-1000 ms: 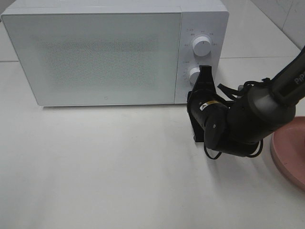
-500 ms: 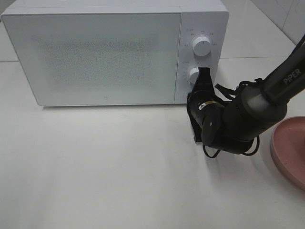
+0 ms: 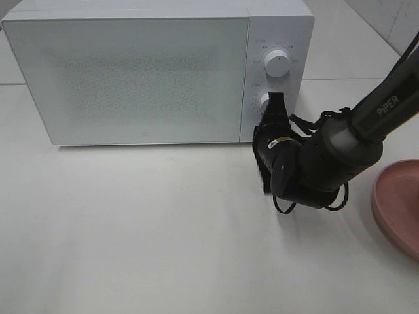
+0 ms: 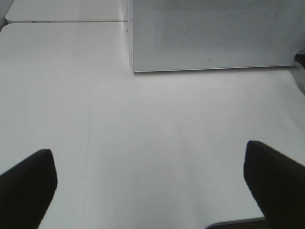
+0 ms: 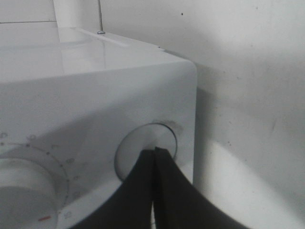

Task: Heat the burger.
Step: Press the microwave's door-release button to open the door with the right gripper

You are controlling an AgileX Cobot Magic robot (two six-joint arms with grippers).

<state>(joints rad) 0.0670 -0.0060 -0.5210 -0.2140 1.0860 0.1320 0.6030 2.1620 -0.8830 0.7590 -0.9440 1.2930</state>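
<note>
R hand (image 3: 276, 97) crept to lower knob (image 3: 264, 103); microwave (image 3: 131, 78) shut.

— What are you seeing around you?
— You are looking at a white table (image 3: 131, 248), a seam (image 3: 353, 79) running across its far part. A pale tiled wall (image 3: 399, 19) is showing beyond its right corner.

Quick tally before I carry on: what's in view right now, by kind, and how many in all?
Microwave: 1
Knobs: 2, upper knob and lower knob
Pink plate: 1
Tools: 2, left tool and right tool
Burger: 0 in view
Total: 6
</note>
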